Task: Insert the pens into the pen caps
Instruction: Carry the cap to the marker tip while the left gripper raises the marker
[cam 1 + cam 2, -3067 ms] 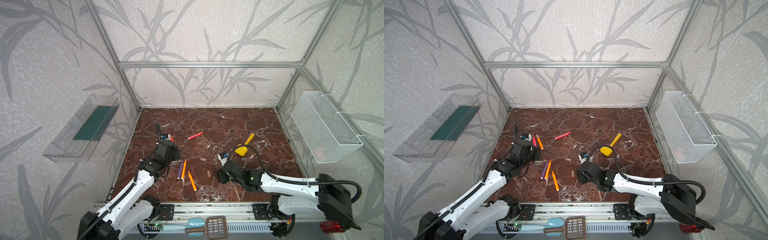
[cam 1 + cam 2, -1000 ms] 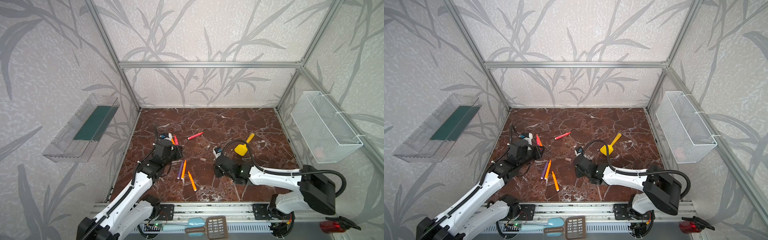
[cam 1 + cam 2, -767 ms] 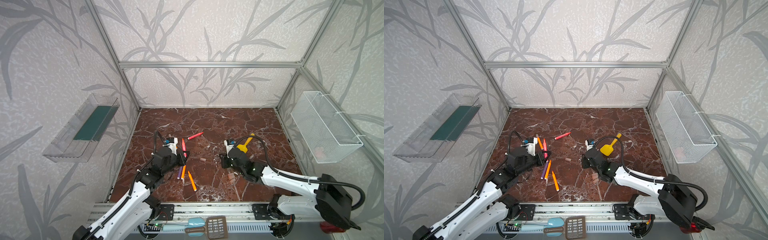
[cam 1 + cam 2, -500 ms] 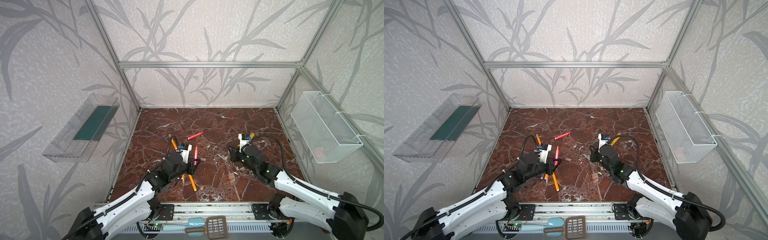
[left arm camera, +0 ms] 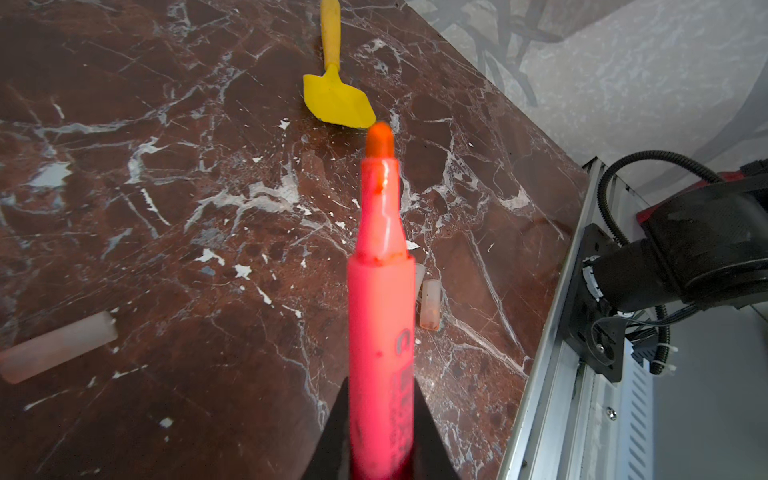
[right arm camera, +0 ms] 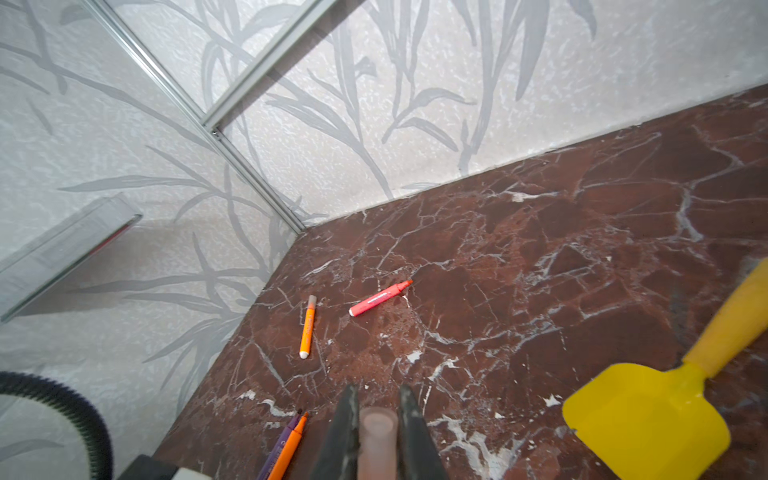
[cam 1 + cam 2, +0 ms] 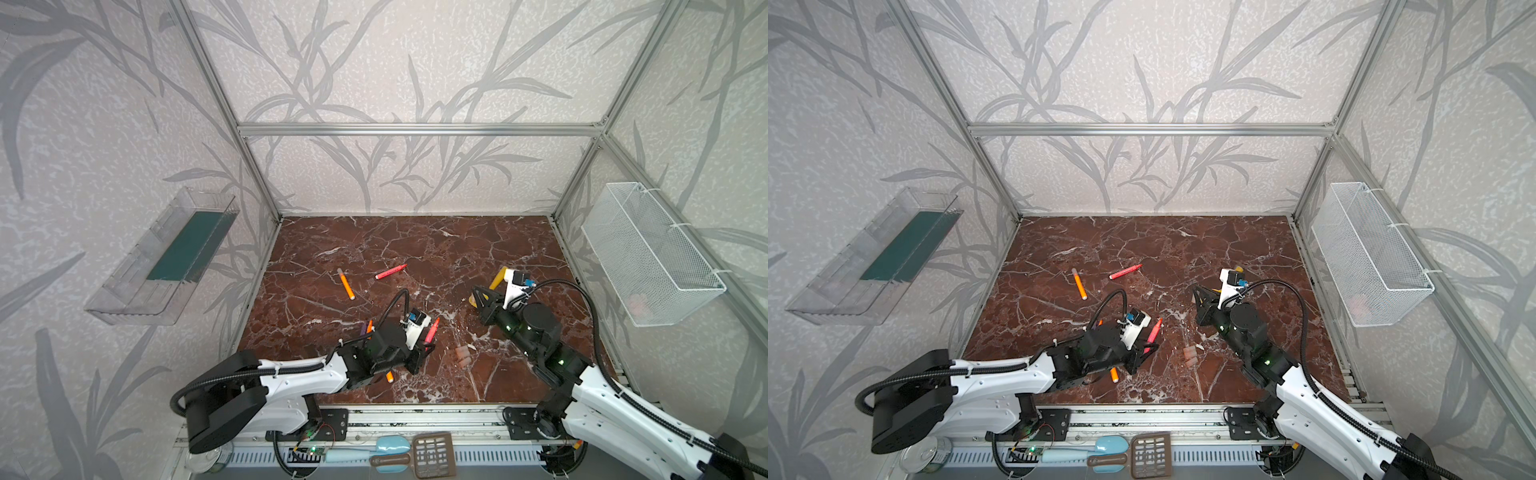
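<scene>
My left gripper [image 7: 424, 347] [image 5: 380, 390] is shut on a red-pink pen [image 7: 432, 328] [image 5: 380, 291], held off the table with its bare tip pointing away from the jaws. Raised over the right half of the floor, my right gripper [image 7: 478, 297] [image 6: 378, 395] is shut on a pale pen cap [image 6: 376, 440], open end forward. Loose pen caps [image 7: 461, 354] [image 5: 430, 303] lie between the arms. Another orange pen [image 7: 345, 284] and a red pen [image 7: 390, 272] lie farther back. A purple pen [image 6: 282, 444] and an orange one [image 6: 291, 446] lie side by side by the left arm.
A yellow spatula [image 7: 496, 280] [image 6: 648, 411] lies just behind the right gripper. A further orange pen [image 7: 390, 376] pokes out under the left arm. A wire basket [image 7: 648, 253] hangs on the right wall, a clear shelf [image 7: 166, 257] on the left.
Both grippers have risen from the table. The left one swung right toward the middle with the red-pink pen; the right one moved back and to the right with the cap.
</scene>
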`<state>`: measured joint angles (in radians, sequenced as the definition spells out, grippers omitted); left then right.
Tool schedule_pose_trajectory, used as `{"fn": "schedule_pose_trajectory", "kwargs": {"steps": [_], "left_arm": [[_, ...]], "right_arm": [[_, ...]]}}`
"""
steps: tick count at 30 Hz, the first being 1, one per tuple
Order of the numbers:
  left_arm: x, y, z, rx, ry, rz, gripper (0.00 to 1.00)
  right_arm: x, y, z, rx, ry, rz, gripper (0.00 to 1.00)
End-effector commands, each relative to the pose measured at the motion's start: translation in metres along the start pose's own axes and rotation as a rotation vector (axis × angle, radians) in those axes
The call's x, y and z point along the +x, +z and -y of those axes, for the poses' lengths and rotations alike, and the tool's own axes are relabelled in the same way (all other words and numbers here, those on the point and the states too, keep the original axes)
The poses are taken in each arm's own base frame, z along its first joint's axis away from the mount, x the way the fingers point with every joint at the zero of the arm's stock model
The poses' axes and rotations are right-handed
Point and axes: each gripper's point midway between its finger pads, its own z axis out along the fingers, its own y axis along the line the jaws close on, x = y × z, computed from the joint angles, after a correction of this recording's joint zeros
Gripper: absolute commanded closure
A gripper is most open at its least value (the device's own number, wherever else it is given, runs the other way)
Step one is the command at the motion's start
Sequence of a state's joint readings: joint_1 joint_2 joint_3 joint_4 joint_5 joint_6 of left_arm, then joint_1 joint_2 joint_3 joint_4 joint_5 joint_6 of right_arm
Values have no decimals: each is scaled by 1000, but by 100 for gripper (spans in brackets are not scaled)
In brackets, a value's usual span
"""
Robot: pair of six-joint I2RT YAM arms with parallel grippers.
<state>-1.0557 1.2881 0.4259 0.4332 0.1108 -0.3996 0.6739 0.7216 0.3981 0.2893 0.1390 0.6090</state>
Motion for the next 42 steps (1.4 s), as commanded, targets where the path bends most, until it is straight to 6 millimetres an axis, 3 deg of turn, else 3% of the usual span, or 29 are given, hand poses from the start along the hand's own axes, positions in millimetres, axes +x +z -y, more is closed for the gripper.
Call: {"fn": "schedule_pose_trajectory", "kwargs": {"steps": [1,6,22,26,33,42], "left_arm": [[-28,8,18,41,67,109,100],[-31,17,35,74,114,117,100],[-39,31,35,77,81,171,100],[-40,33,36,75,88,163,100],[-34,35,31,55,79,156,100],[-43,27,28,35,63,192,100]], "right_arm": [[-1,-4,-8,-68,25,21,100],[10,1,-9,-81,64,-26,100],[44,36,-24,-179,153,-153,100],[46,37,-30,-214,176,-159,100],[39,29,-23,-175,163,-126,100],[39,19,-18,-169,182,-109,100]]}}
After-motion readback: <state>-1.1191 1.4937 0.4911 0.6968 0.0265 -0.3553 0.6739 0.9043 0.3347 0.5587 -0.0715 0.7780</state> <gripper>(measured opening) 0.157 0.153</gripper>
